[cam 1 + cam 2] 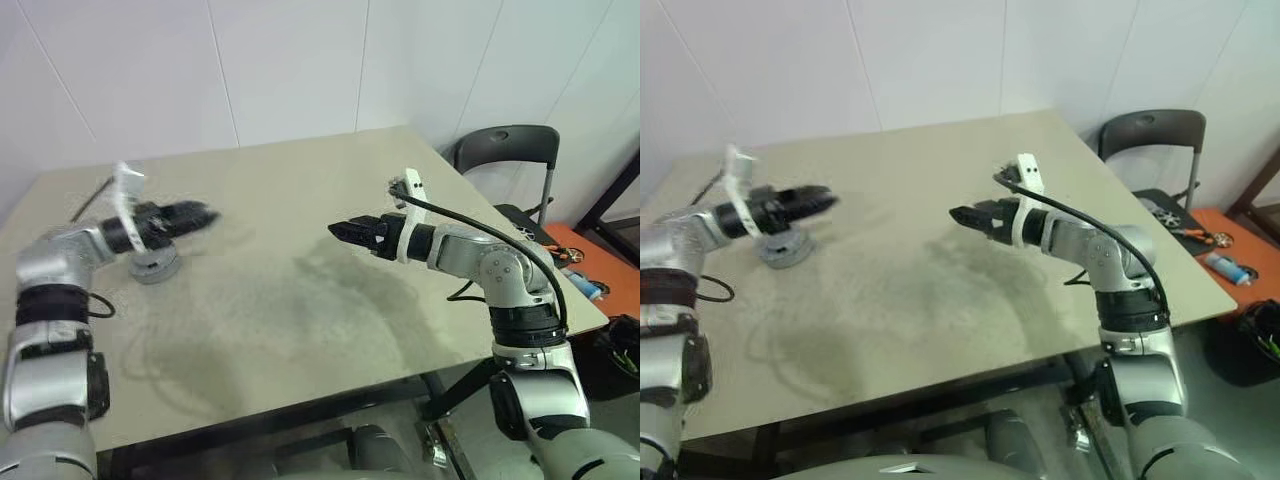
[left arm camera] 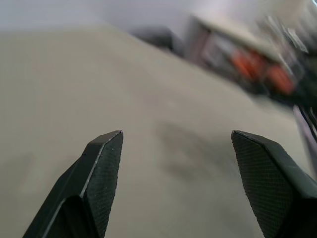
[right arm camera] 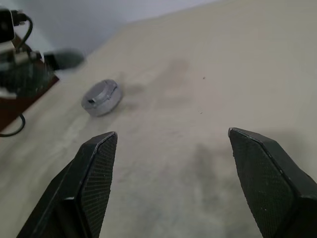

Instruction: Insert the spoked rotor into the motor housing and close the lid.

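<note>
The motor housing [image 1: 155,266] is a short grey metal cylinder on the left part of the beige table [image 1: 300,300]. In the right wrist view the motor housing [image 3: 101,97] has a flat grey disc over its top, which looks like the lid. The spoked rotor is hidden. My left gripper [image 1: 208,213] hovers just above and slightly right of the housing, pointing right, open and empty, as its wrist view [image 2: 176,144] confirms. Over the table's middle, my right gripper [image 1: 336,230] points left toward the housing, well apart from it. It is open with nothing between its fingers [image 3: 99,168].
A thin dark cable runs behind my left wrist. A black chair [image 1: 505,150] stands past the table's right edge. Orange and blue items [image 1: 578,268] lie on a raised orange surface there. White walls enclose the far side.
</note>
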`<action>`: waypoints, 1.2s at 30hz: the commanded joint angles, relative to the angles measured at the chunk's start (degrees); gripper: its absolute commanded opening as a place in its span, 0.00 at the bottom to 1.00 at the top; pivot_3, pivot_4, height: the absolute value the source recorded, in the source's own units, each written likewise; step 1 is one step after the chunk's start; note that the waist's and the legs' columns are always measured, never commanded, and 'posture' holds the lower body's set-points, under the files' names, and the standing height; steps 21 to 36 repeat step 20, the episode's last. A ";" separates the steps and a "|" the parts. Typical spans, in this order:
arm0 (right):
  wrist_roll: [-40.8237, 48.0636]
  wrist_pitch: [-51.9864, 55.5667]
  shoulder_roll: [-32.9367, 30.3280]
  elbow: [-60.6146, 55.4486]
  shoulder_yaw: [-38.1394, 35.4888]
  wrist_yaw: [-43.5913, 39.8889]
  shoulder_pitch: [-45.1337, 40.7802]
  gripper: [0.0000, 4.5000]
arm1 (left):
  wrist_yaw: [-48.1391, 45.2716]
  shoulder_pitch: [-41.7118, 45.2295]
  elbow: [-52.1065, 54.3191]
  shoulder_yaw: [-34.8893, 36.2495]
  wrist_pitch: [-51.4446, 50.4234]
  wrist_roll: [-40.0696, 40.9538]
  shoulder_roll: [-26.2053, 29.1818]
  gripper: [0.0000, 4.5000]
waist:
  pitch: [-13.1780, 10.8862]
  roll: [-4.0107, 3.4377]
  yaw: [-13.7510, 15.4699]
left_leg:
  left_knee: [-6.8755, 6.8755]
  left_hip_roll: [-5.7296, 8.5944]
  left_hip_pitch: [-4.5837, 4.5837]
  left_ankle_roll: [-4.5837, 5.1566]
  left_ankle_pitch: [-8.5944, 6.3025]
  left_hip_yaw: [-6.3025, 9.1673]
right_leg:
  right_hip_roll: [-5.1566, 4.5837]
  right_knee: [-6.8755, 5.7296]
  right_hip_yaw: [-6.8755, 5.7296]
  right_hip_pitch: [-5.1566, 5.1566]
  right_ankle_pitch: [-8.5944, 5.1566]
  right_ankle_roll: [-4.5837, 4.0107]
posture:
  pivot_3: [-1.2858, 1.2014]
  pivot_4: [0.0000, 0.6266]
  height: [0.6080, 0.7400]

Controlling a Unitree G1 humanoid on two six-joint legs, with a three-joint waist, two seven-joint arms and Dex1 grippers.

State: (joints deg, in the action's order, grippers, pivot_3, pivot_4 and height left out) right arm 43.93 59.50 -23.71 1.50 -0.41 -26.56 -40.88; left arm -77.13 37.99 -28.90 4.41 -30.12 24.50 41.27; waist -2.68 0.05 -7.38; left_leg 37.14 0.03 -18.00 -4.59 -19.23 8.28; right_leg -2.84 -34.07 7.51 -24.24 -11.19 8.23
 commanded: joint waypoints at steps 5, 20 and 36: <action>-0.52 -0.82 1.44 -4.67 -2.02 -0.66 1.11 0.83 | -0.33 -5.34 15.17 -0.13 -7.21 2.91 3.19 0.82 | -0.02 0.04 0.40 | 0.15 0.00 -0.13 0.01 0.00 0.01 | 0.02 0.01 0.00 -0.03 -0.14 0.17 | 0.52 0.00 1.00; 0.39 1.90 5.57 -7.99 -4.06 2.45 4.26 0.83 | 2.65 -7.20 15.60 1.52 -8.83 4.24 5.77 0.82 | -0.04 0.04 0.49 | 0.13 0.00 -0.13 0.01 -0.01 0.01 | 0.02 0.03 -0.01 -0.05 -0.17 0.17 | 0.52 0.00 1.00; 0.39 1.90 5.57 -7.99 -4.06 2.45 4.26 0.83 | 2.65 -7.20 15.60 1.52 -8.83 4.24 5.77 0.82 | -0.04 0.04 0.49 | 0.13 0.00 -0.13 0.01 -0.01 0.01 | 0.02 0.03 -0.01 -0.05 -0.17 0.17 | 0.52 0.00 1.00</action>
